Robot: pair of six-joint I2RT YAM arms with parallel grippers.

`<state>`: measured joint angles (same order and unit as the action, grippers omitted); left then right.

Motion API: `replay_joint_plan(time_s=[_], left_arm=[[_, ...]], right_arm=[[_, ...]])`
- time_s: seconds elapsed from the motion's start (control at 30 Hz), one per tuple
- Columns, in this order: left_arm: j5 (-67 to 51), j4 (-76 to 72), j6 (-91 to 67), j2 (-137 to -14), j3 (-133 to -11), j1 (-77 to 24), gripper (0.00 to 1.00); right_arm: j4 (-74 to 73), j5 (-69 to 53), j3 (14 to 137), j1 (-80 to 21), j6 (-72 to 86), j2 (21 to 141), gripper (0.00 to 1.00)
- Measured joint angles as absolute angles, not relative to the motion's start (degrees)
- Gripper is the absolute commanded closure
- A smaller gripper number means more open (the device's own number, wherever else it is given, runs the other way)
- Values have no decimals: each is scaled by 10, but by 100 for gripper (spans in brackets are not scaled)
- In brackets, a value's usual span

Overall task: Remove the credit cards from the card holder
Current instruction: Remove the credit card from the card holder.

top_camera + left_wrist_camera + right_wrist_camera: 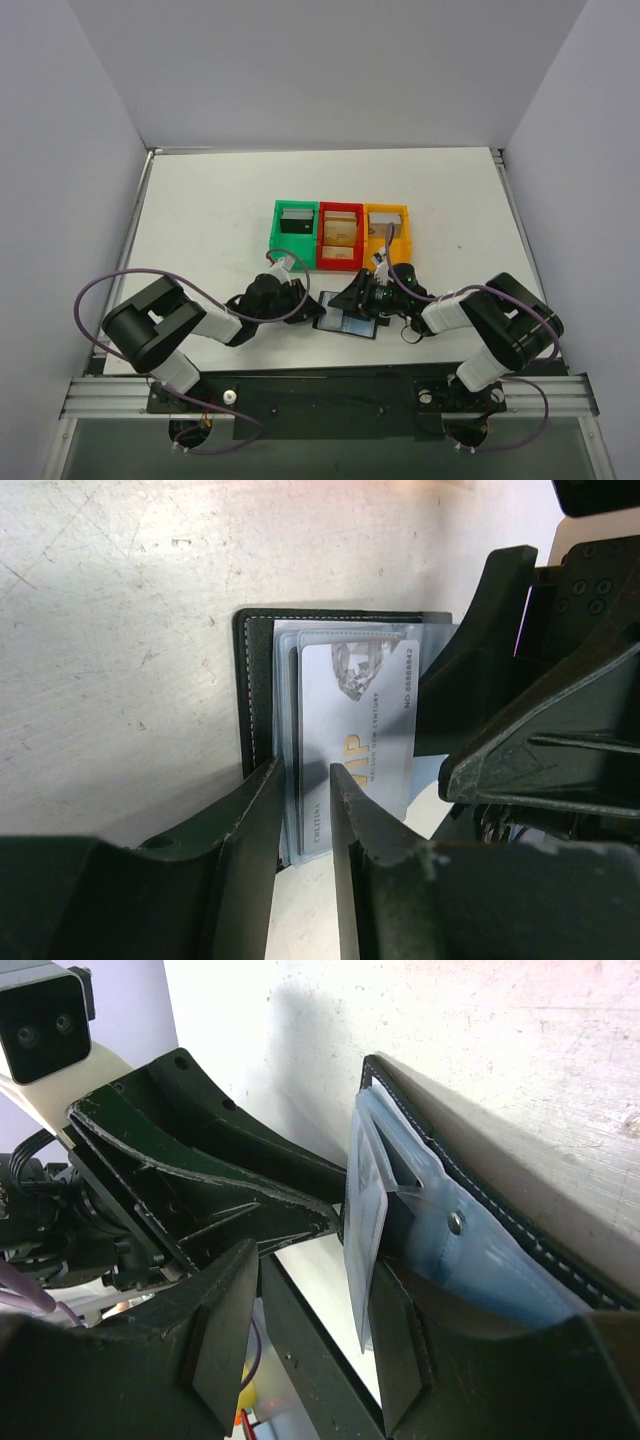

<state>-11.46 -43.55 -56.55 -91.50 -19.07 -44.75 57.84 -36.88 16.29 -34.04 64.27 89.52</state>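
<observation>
Lying open and flat on the white table (pixel 210 210): card holder (pixel 347 322), near the front edge, just in front of the red bin (pixel 340 266); black stitched border and stacked pale blue sleeves (pixel 300 645) plain in the left wrist view; white card (pixel 360 720) marked "VIP" showing on top of the stack; left gripper (pixel 305 780) set at the holder's left side, jaws parted by a narrow gap, tips over the sleeve edge, gripping nothing; right gripper (pixel 315 1290) set at the holder's right side, jaws part open, not closed on anything; one sleeve raised on edge off the stack, leaning against the inner face of one finger (pixel 400 1360), well clear of the other finger. Behind the holder, three bins touching in a row: green bin (pixel 276 235), red, orange bin (pixel 386 207); contents too small to identify.
</observation>
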Motion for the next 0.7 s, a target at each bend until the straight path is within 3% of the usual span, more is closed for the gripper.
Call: replay_joint_plan(time_s=[0.2, 0.7], left_arm=[[-123, -409, -564, -894, -190, -445, 60], [-122, -357, -549, -874, -190, -433, 83]], right_arm=[[563, -369, 163, -338, 636, 891, 58], [550, -375, 163, -337, 629, 877, 58]])
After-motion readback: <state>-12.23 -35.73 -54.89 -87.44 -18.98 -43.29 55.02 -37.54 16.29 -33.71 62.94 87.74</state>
